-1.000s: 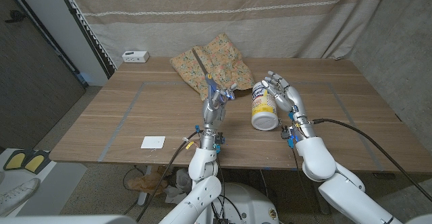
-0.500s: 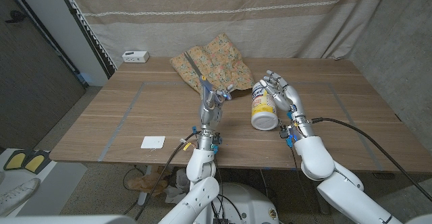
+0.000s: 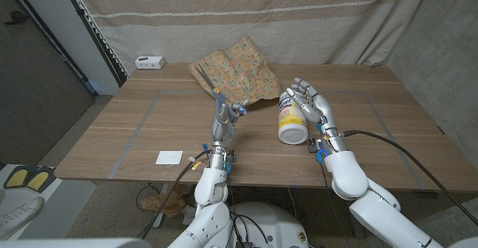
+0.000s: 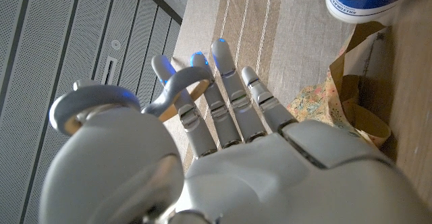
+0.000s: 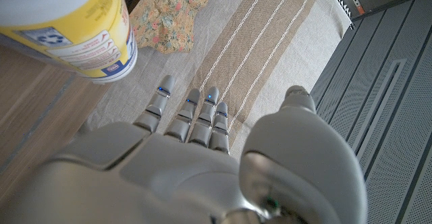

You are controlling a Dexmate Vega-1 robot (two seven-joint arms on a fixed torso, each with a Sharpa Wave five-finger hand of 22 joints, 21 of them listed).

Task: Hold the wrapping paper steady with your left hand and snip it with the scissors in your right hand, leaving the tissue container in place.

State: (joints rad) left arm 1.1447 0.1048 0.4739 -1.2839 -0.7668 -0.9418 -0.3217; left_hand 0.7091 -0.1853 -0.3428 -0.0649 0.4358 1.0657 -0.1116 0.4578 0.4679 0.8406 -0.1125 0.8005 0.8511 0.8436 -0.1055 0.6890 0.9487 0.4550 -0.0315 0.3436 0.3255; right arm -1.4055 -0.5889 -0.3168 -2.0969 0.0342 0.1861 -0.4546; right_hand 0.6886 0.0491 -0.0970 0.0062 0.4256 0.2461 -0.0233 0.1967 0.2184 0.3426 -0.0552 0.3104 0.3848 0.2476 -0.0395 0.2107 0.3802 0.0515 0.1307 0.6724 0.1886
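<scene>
At mid-table the left hand (image 3: 224, 115) grips the scissors (image 3: 211, 86) by their handles, blades reaching up over the near edge of the floral wrapping paper (image 3: 237, 70); the task assigns these roles the other way round. The right hand (image 3: 314, 107) holds nothing, fingers apart, standing just beside the tissue container (image 3: 291, 117). To cut cleanly, the free hand should likely press the paper down first, keeping clear of the container, before the blades close.

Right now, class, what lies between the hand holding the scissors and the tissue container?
In the head view, only bare wooden table lies between the left hand, which holds the scissors, and the tissue container.
</scene>
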